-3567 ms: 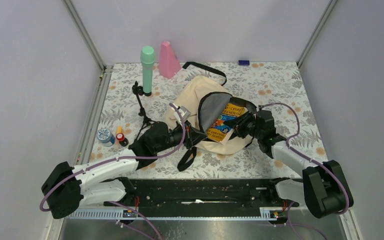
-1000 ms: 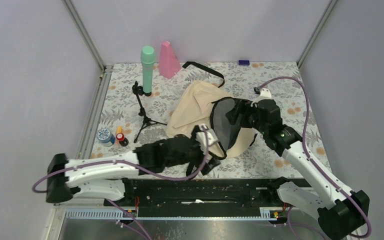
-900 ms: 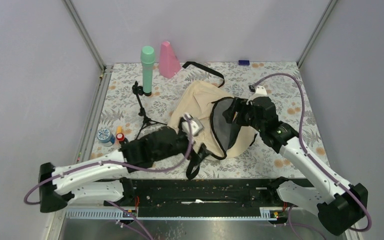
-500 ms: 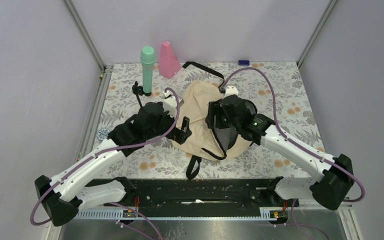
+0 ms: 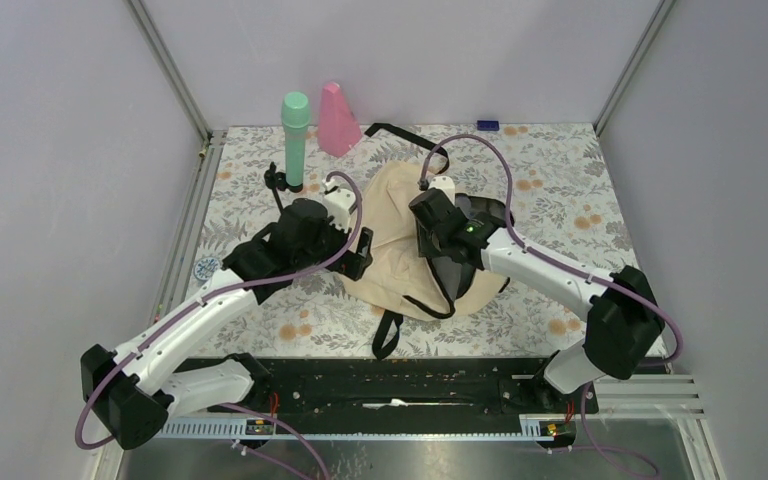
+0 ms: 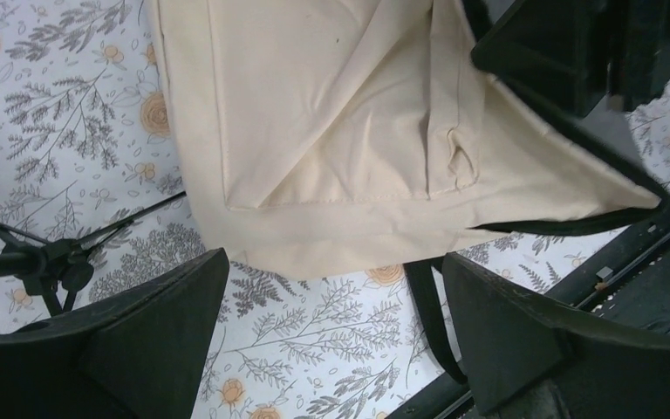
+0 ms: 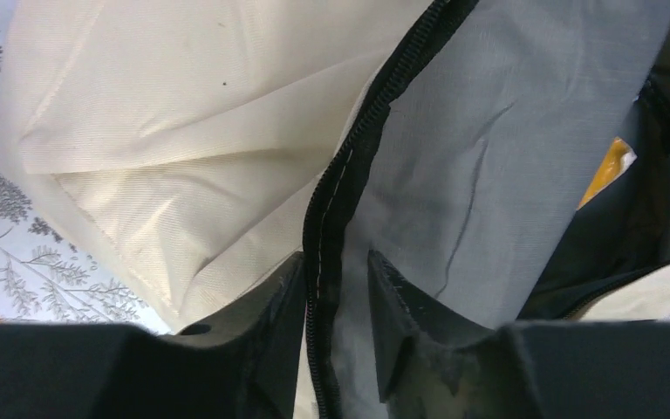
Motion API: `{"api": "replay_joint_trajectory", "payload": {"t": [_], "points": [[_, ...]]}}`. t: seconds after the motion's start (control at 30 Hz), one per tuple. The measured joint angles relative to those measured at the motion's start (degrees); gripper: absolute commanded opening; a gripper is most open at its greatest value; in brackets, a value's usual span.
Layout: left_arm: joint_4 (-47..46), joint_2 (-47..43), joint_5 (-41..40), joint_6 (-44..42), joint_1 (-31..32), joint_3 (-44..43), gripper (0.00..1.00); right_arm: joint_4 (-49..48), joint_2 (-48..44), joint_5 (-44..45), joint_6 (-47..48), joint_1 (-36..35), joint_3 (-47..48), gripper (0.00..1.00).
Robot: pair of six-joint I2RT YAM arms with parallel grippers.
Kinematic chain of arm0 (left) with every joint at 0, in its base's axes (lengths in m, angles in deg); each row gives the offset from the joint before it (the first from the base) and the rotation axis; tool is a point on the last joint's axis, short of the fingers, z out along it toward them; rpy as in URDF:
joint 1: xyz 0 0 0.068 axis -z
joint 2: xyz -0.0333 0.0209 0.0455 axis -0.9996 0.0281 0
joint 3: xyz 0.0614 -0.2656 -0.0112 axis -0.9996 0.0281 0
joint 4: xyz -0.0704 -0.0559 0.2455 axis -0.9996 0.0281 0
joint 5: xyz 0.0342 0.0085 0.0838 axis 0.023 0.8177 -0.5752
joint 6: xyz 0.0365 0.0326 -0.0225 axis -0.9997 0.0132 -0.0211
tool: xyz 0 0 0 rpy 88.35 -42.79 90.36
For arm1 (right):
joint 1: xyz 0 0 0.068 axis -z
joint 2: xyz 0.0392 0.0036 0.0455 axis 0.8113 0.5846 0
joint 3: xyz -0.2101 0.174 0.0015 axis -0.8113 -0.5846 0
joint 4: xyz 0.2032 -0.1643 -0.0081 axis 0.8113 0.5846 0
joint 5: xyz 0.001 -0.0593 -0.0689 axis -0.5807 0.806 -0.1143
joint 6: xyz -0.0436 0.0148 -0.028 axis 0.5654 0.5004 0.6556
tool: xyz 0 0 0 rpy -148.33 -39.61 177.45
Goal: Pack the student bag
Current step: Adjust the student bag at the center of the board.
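Student bag (image 5: 388,215) with yellow item (image 7: 607,169) inside; right gripper (image 7: 336,272) astride zipper rim (image 7: 353,153), grip unclear; left gripper (image 6: 332,267) released.

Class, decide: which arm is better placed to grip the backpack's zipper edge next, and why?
Right. The right gripper straddles the black zipper trim of the student bag; the left gripper hangs wide open above the bag's cream corner.

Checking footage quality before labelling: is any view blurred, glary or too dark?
Top external: evenly lit, sharp, only soft shadows. Left wrist: the student bag crisp, fingers of the left hand nearly black. Right wrist: zipper trim sharp, the right hand soft-edged and underexposed. No glare anywhere.
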Motion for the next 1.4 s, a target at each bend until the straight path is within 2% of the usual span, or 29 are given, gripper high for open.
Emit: {"api": "replay_joint_trajectory", "payload": {"t": [0.03, 0.13, 0.23, 0.33, 0.37, 0.43, 0.57, 0.63, 0.7, 0.83, 1.03, 1.23, 1.4], "points": [[0.0, -0.11, -0.37, -0.02, 0.0, 0.39, 0.99, 0.35, 0.09, 0.52, 0.17, -0.02, 0.24, 0.29], [0.17, -0.59, -1.31, -0.04, 0.0, 1.2, 0.99, 1.05, -0.02, 2.73, 0.24, -0.09, 0.81, 0.1], [0.17, -1.55, -2.67, -0.07, 0.0, 1.77, 0.99, 1.77, -2.43, 6.14, 0.22, -0.11, -0.02, 0.07], [0.13, -1.92, -3.76, -0.02, 0.0, 1.84, 0.99, 1.99, -9.73, 9.53, 0.2, 0.35, -3.45, 0.08], [0.15, -1.92, -3.93, 0.02, 0.0, 1.84, 0.99, 1.92, -12.61, 10.21, 0.15, 0.96, -4.79, 0.12], [0.15, -1.92, -3.98, 0.22, 0.0, 1.84, 0.99, 1.92, -18.38, 11.21, -0.33, 3.45, -7.67, 0.26], [-0.52, -2.01, -3.34, 0.92, 0.0, 1.9, 0.99, 2.36, -27.67, 11.08, -3.39, 11.93, -15.08, 0.78], [-1.42, -2.34, -2.62, 1.75, 0.0, 2.38, 0.99, 3.58, -31.8, 10.91, -4.31, 14.84, -18.8, 0.92], [-1.57, -2.78, -2.21, 2.8, 0.0, 2.89, 0.99, 5.01, -35.04, 10.51, -3.91, 16.68, -20.41, 0.99], [-2.71, -3.34, -1.81, 6.64, 0.0, 4.09, 0.99, 4.74, -35.12, 7.32, -1.09, 22.73, -18.49, 1.0], [-9.35, -4.33, -0.92, 16.41, 0.02, 11.72, 0.98, 0.09, -20.26, -6.38, 2.38, 34.84, -11.28, 0.99], [-12.85, -4.28, -0.55, 25.79, 3.13, 17.81, 0.99, -3.43, -7.04, -18.86, 3.41, 39.8, -7.21, 0.95], [-16.96, -2.45, -0.52, 31.28, 7.17, 18.51, 0.99, -6.1, -1.22, -25.33, 2.8, 43.8, -4.31, 0.84]]}}
